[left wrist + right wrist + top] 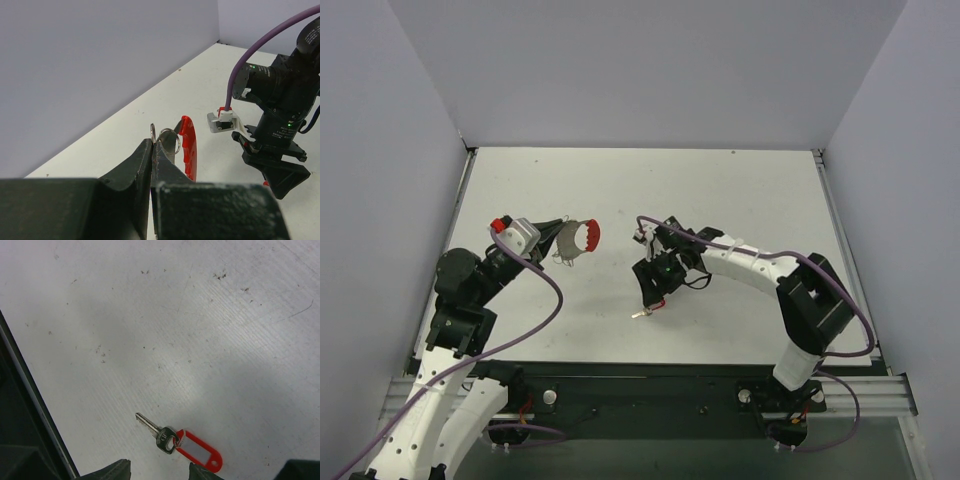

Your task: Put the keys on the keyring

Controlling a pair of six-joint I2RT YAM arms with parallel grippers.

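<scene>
Grips keyring [188,147] tightly in raised left gripper [556,232], reaching inward; angles right gripper [651,296] steeply down over key [167,437] on table [720,190], fingers [107,472] parted, holding nothing.

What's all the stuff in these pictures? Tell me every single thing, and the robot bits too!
key: one, silver with a red tag, lying flat on the table just below the right gripper.
keyring: one, curved red band with a silver ring, held up off the table on the left.
table: one, white, a bit scuffed.
walls: pale grey, at the back and on both sides of the table.
cables: two, purple, one along each arm.
arms: two, black and white, at the near edge.
left gripper: one, black, shut on the keyring's silver ring.
right gripper: one, black, open, holding nothing.
</scene>
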